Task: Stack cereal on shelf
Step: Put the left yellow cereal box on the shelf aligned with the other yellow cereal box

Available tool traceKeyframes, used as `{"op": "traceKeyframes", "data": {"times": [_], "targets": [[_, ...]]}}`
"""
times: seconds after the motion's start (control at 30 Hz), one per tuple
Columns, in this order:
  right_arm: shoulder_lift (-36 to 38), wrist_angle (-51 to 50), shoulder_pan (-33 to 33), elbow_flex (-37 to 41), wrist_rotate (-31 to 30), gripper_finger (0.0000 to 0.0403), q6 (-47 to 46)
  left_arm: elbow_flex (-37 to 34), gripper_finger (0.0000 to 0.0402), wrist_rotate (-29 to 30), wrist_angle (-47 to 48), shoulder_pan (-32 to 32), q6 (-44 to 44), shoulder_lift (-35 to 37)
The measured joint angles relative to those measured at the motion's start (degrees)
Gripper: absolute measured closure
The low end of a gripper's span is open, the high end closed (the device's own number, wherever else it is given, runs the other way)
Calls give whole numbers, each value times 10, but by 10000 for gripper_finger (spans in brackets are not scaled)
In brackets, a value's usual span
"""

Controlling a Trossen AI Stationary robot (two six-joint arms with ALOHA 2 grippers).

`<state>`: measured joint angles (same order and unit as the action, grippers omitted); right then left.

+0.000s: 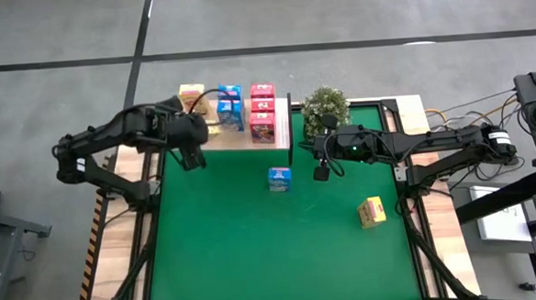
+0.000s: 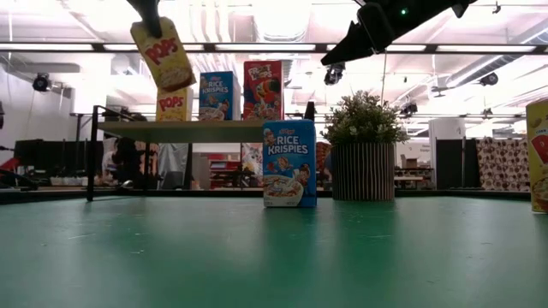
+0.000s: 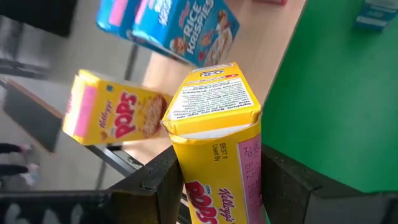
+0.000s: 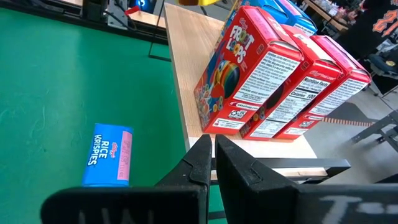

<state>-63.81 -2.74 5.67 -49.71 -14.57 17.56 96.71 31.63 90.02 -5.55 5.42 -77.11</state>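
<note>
My left gripper is shut on a yellow Pops box, high over the left end of the light-wood shelf. On the shelf stand one yellow box, two blue boxes and three pink-red boxes. A blue Rice Krispies box stands upright on the green mat in front of the shelf. Another yellow box sits on the mat at the right. My right gripper hovers shut above the mat, between the potted plant and the blue box. My left gripper pinches the yellow Pops box between its two fingers, one on each opposite side face, near its upper end. The fingers come from above. The box hangs below them, tilted and lifted clear above the shelf, its free end pointing away.
A small green potted plant stands at the shelf's right end, beside the right arm. The shelf's black metal legs rise from the mat's far left. Open green mat stretches across the near half. Cables and equipment lie beyond the right edge.
</note>
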Motion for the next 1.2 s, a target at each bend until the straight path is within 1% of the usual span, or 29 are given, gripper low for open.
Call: {"op": "traceKeyframes", "data": {"times": [0.13, 0.3, 0.37, 0.47, 0.53, 0.73, 1.0, 1.2], "targets": [[0, 0, 0, 0, 0, 390, 0, 0, 239, -44, 0, -43, -7, -2], [0, 0, 0, 0, 0, 390, 0, -5, 239, -65, 0, -106, -10, -5], [0, 0, 0, 0, 0, 390, 0, -5, 239, -81, 0, -135, -11, -5], [0, 0, 0, 0, 0, 390, 0, -5, 239, -122, 0, -170, -12, -7], [0, 0, 0, 0, 0, 390, 0, -5, 239, -131, 0, -185, -18, -7], [0, 0, 0, 0, 0, 390, 0, -5, 239, -131, 0, -193, -55, -9], [0, 0, 0, 0, 0, 390, 0, -15, 239, -132, 0, -195, -56, -19], [0, 0, 0, 0, 0, 390, -2, -15, 219, -132, 0, -200, -66, -27]]}}
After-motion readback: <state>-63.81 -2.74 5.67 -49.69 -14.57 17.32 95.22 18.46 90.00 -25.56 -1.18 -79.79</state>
